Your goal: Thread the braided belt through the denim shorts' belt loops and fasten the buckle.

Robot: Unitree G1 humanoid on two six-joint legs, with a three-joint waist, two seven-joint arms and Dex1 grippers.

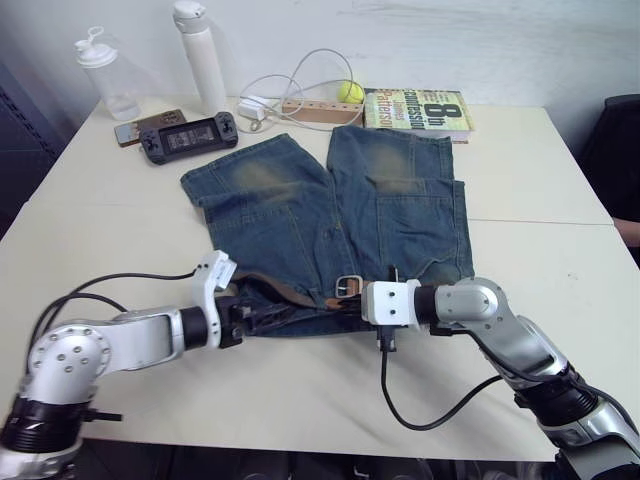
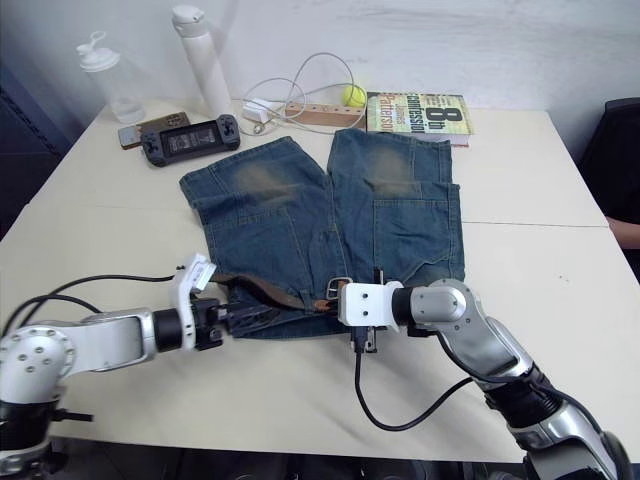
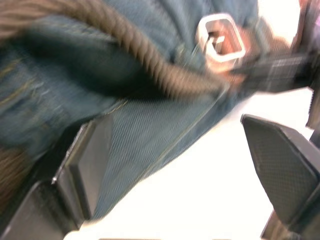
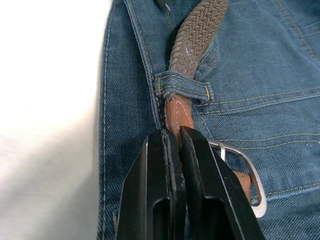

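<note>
The denim shorts [image 1: 330,215] lie flat on the table, waistband toward me. The braided belt [image 1: 290,293] runs along the waistband, its silver buckle [image 1: 347,285] near the middle. In the right wrist view the belt [image 4: 196,35] passes under a belt loop [image 4: 182,85], and my right gripper [image 4: 174,132] is shut on its tan leather tip, with the buckle [image 4: 247,170] just beside the fingers. My left gripper [image 1: 250,315] is at the waistband's left part. It stands open [image 3: 175,140], with the denim edge lying between its fingers [image 3: 85,170] and the belt [image 3: 145,60] beyond.
At the table's far side are a book [image 1: 415,110], a tennis ball [image 1: 350,92], a wooden power strip [image 1: 320,110] with a white cable [image 1: 300,75], a handheld game console [image 1: 188,133], a phone [image 1: 140,125] and two bottles [image 1: 200,55]. Black arm cables trail near the front edge.
</note>
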